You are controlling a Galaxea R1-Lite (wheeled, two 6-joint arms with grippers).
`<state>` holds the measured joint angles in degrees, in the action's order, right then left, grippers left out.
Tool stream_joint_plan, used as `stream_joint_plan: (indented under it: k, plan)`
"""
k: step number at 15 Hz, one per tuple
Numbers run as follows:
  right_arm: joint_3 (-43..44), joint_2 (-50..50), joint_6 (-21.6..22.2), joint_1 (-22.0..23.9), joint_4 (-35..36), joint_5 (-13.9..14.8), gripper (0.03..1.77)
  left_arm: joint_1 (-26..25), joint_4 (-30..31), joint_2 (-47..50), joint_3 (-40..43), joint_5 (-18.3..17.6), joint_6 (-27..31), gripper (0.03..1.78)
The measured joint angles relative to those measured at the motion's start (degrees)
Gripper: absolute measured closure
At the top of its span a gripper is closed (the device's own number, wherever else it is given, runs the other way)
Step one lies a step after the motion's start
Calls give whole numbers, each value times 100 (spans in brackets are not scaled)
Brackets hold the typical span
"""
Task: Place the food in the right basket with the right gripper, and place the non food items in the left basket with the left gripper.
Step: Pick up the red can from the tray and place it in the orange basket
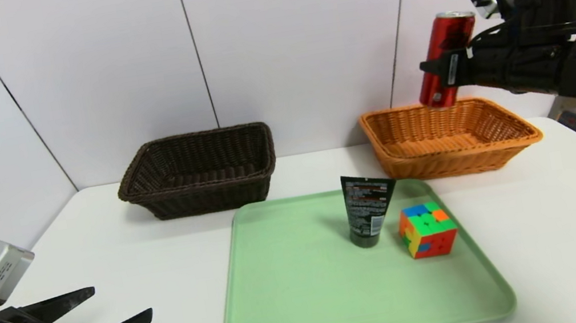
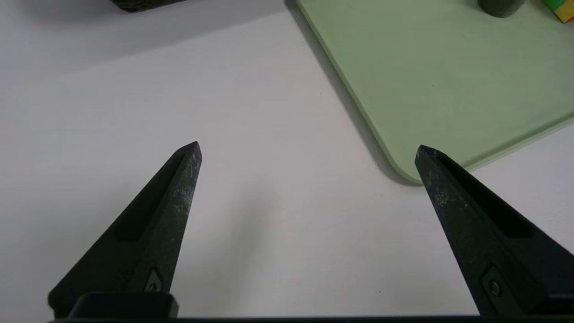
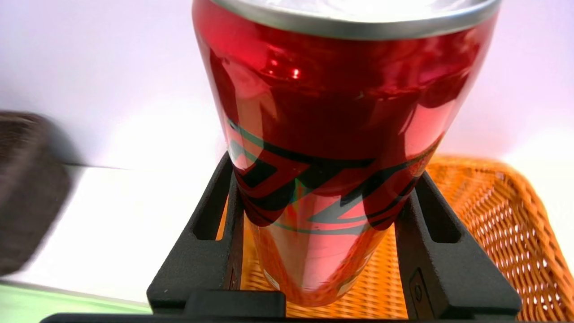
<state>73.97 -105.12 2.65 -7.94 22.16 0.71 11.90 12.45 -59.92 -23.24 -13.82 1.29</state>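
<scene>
Two baskets at the far edge of the desk (image 1: 565, 233), a tray (image 1: 309, 297) before them.
The left basket (image 1: 204, 198) lies behind and left of the tray's far left corner, the right basket (image 1: 456, 164) just behind its far right corner. On the tray, the tube (image 1: 368, 209) stands towards the far edge, right of the middle; the puzzle cube (image 1: 428, 230) sits right of it, near the right edge. The drink can (image 1: 453, 34) is in the right gripper (image 1: 441, 68), above the right basket.
</scene>
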Motion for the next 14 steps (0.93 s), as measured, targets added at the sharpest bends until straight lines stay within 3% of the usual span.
stream_joint_plan:
  k: [8, 14]
  plan:
    - [41, -867, -1, 290, 51, -158, 89, 23, 268, -660, -779, 52, -17, 12]
    - [83, -1184, -6, 419, 46, -211, 89, 505, 797, -1287, -1100, 571, -52, 12]
